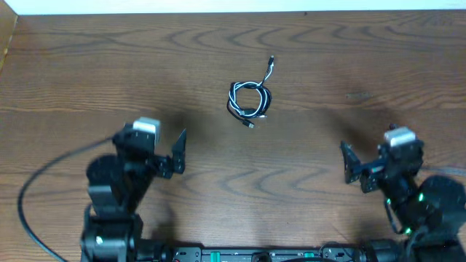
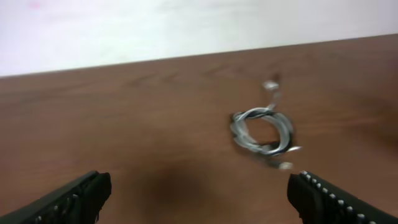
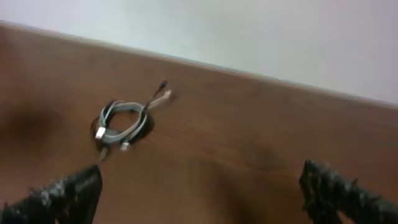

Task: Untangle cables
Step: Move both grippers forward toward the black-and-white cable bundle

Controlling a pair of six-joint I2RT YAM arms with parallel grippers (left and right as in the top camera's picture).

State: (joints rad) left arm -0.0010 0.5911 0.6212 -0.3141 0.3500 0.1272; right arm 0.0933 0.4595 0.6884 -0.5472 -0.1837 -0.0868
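Observation:
The cables (image 1: pixel 251 109) lie as one small black-and-white coiled bundle on the wooden table, at centre and toward the far side. A loose end with a plug (image 1: pixel 271 61) sticks out of the bundle toward the back. My left gripper (image 1: pixel 177 154) hovers to the near left of the bundle, open and holding nothing. My right gripper (image 1: pixel 351 166) stands to the near right, also open and empty. In the left wrist view the bundle (image 2: pixel 249 140) lies ahead and to the right of the wide jaws (image 2: pixel 199 186). In the right wrist view the coil (image 3: pixel 121 109) lies ahead and to the left of the jaws (image 3: pixel 200 177).
The table's back edge (image 1: pixel 233 14) meets a white wall. A thick black arm wire (image 1: pixel 29 191) loops over the table at the near left. The arm bases and a black rail (image 1: pixel 255 255) line the front edge.

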